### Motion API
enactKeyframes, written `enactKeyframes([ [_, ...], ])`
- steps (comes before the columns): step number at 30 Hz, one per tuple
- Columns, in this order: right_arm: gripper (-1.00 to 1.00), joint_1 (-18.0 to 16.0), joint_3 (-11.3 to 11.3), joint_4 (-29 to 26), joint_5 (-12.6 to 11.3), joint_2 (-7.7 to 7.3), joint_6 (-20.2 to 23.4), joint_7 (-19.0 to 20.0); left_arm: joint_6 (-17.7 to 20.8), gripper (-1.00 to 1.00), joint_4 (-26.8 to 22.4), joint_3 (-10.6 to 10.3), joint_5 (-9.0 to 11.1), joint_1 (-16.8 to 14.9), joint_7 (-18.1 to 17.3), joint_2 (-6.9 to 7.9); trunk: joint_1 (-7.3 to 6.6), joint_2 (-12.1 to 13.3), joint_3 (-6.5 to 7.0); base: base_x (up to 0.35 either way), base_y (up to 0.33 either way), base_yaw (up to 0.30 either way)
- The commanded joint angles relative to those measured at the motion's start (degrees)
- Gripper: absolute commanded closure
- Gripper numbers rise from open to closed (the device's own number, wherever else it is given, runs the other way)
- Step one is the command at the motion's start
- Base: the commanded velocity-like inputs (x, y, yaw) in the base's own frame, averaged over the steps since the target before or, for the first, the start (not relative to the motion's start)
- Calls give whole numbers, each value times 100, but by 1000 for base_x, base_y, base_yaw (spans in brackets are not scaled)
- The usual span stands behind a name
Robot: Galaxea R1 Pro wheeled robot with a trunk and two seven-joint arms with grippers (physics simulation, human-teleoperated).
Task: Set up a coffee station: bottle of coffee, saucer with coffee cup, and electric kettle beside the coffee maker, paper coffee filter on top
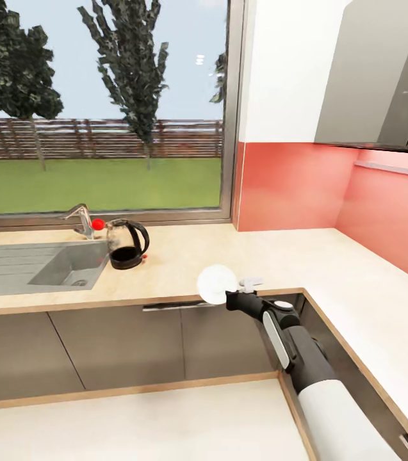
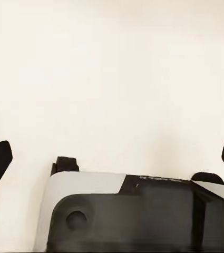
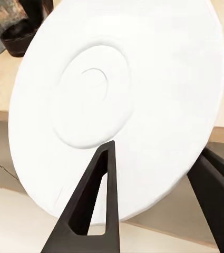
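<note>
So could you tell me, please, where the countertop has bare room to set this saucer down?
The countertop is bare from the kettle rightward to the red wall, and along the right-hand run. It is crowded by the sink, tap and kettle. The right claw holds the saucer at the counter edge.

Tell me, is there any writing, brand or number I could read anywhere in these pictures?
Only one: a small pale marking on the dark robot body in the left wrist view, too blurred to read.
No text shows on the saucer, the electric kettle or the kitchen countertop.
</note>
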Motion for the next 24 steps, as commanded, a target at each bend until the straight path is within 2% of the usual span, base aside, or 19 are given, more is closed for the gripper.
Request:
enactKeyframes([
  [1,100,-4,7,1,-54,11,39,-7,-26,-100,158,48,-124,-3,208,2,2,-8,-9,0,0,0],
  [4,100,-4,94,27,-55,24,39,0,-225,-100,451,40,-410,-1,1045,3,2,-8,-9,0,0,0],
  [6,100,-4,143,34,-55,27,39,2,-285,-100,570,37,-480,9,1622,-5,2,-8,-9,0,0,0],
  [7,100,-4,151,37,-55,27,39,2,-296,-100,594,37,-493,23,1757,-9,2,-8,-9,0,0,0],
  [8,100,-4,166,44,-55,28,39,2,-329,-100,640,36,-518,83,2088,-25,2,-8,-9,0,0,0],
  [9,100,-4,171,49,-55,31,39,3,-411,-100,658,38,-527,119,2239,-38,2,-8,-9,0,0,0],
  [14,100,-4,207,58,-57,40,39,3,-1079,-100,701,49,-515,185,2472,-51,2,-8,-9,0,0,0],
  [16,100,-4,330,68,-61,43,39,3,-1296,-100,705,57,-502,227,2504,-46,2,-8,-9,0,0,0],
  [21,100,-4,630,77,-63,46,45,3,-1455,-100,706,73,-483,271,2523,-37,2,-8,-9,0,0,0],
  [24,100,-4,685,81,-64,46,46,6,-1484,-100,706,91,-474,277,2526,-37,2,-8,-9,0,0,0],
])
